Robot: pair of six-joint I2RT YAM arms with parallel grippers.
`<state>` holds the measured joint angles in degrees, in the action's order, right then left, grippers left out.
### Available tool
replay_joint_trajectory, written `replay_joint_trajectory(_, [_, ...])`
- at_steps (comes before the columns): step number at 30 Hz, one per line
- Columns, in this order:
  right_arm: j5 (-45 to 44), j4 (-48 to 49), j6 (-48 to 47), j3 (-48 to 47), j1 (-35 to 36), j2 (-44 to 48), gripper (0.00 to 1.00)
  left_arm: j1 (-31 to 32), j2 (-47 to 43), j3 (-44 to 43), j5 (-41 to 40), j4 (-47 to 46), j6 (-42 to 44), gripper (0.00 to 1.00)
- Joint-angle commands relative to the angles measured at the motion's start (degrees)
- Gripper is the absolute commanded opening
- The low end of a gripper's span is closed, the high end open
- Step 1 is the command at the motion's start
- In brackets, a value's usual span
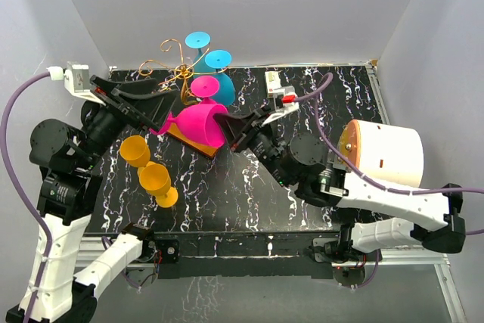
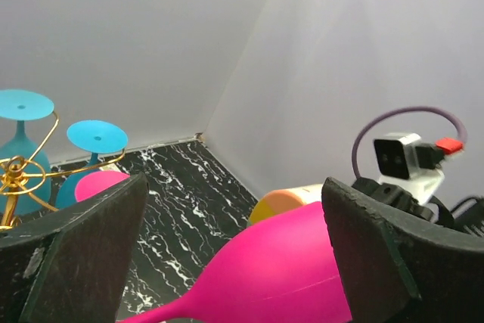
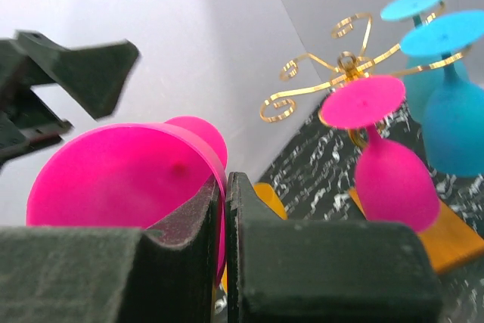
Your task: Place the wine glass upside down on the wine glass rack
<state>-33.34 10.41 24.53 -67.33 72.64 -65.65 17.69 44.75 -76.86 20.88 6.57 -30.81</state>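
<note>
A magenta wine glass (image 1: 198, 125) hangs tilted in the air in front of the gold wire rack (image 1: 178, 69). My right gripper (image 1: 239, 128) is shut on its rim; the right wrist view shows the thin rim pinched between the pads (image 3: 225, 225) and the open bowl (image 3: 113, 179). My left gripper (image 1: 168, 111) is open, with its fingers (image 2: 76, 255) near the stem; whether they touch it is unclear. The rack (image 3: 344, 62) stands on an orange-brown base (image 3: 454, 236).
Two blue glasses (image 1: 218, 60) and another magenta glass (image 1: 204, 87) hang upside down on the rack. Two yellow glasses (image 1: 155, 179) lie on the black marbled table (image 1: 249, 187) at front left. A white roll (image 1: 386, 153) sits over the right arm. Grey walls enclose the table.
</note>
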Motion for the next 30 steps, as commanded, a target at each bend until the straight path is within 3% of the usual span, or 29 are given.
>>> replay_joint_trajectory(1, [-3.9,12.0,-4.7,-6.4,0.1,-3.3,0.0,-0.3,1.3,-3.9,-8.2,3.9,-6.0,0.94])
replay_joint_trajectory(6, [-10.2,11.1,-6.3,-13.2,0.1,-9.6,0.0,-0.2,0.3,-5.7,-20.5,13.1,-11.8,0.91])
replay_joint_trajectory(14, [-14.6,14.1,-7.1,-17.9,0.1,-15.2,0.0,-0.3,-3.2,-5.1,-28.3,16.5,-19.3,0.84])
replay_joint_trajectory(24, [-9.8,20.1,-6.6,-19.9,0.1,-18.0,0.0,-0.3,-0.4,-4.6,-24.7,14.1,-32.1,0.72])
replay_joint_trajectory(30, [-6.6,26.3,-6.4,-14.2,0.1,-15.9,0.0,-0.3,0.9,-3.3,-24.4,11.6,-35.0,0.64])
